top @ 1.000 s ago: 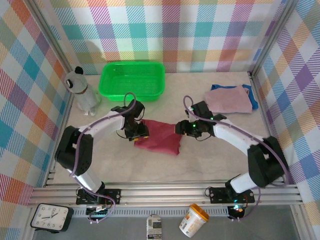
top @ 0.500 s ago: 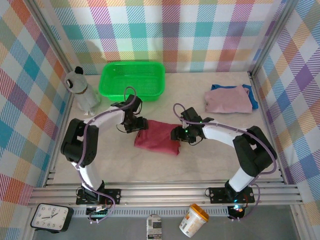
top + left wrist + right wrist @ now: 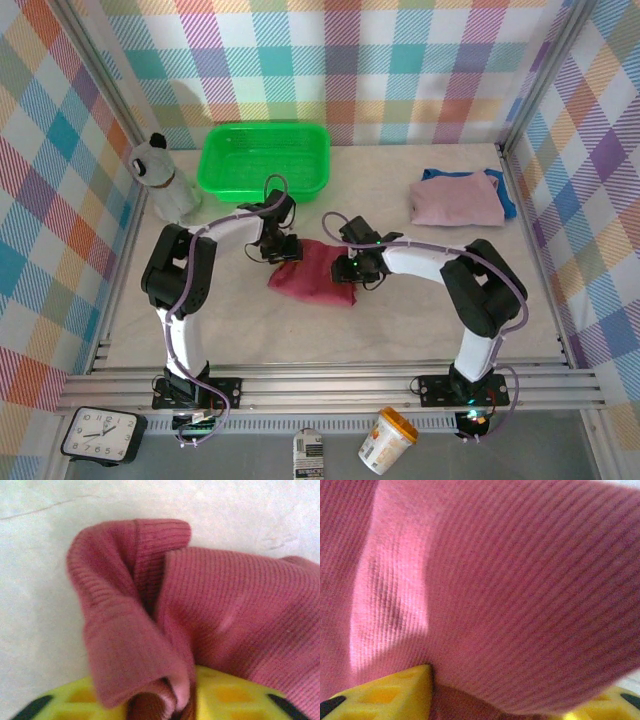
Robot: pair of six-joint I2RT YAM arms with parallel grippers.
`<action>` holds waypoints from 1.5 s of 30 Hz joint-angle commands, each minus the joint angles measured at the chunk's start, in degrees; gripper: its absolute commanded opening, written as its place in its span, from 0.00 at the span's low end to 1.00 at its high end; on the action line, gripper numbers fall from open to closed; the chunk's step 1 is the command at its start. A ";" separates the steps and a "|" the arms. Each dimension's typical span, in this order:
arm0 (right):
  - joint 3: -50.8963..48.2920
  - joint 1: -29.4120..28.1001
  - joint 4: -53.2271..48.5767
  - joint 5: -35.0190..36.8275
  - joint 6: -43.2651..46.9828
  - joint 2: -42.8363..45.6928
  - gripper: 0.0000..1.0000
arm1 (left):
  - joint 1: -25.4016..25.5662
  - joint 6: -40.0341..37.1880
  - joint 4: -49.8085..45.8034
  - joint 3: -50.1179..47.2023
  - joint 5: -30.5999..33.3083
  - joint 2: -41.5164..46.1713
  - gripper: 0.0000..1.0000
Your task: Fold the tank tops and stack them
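Dark red ribbed tank top (image 3: 318, 282), middle of table (image 3: 300, 330) | soft, light, limp; best taken at edges | left gripper (image 3: 283, 250) closing on bunched fold | right gripper (image 3: 347, 270) half-open over cloth, grip unclear

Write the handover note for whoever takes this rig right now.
Grippers: the left gripper is closing on the left edge of the dark red tank top. The right gripper is at its right edge with cloth between the fingers; grip unclear.
Elsewhere: the pink tank top lies on the blue tank top, far right.
Done: those two stacked.
Left: finish folding the red one and add it to the stack.
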State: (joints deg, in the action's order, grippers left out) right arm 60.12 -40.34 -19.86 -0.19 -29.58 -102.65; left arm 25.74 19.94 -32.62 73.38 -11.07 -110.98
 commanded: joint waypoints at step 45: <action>19.45 42.31 -7.52 10.60 38.96 13.60 0.00 | 15.91 9.07 8.59 66.31 -0.69 -33.60 0.00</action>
State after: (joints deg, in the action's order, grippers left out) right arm 76.77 -0.25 -28.40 8.29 5.28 -87.42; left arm 40.80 28.95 -26.57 133.93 -10.57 -141.14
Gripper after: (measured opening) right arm 0.131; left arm 0.053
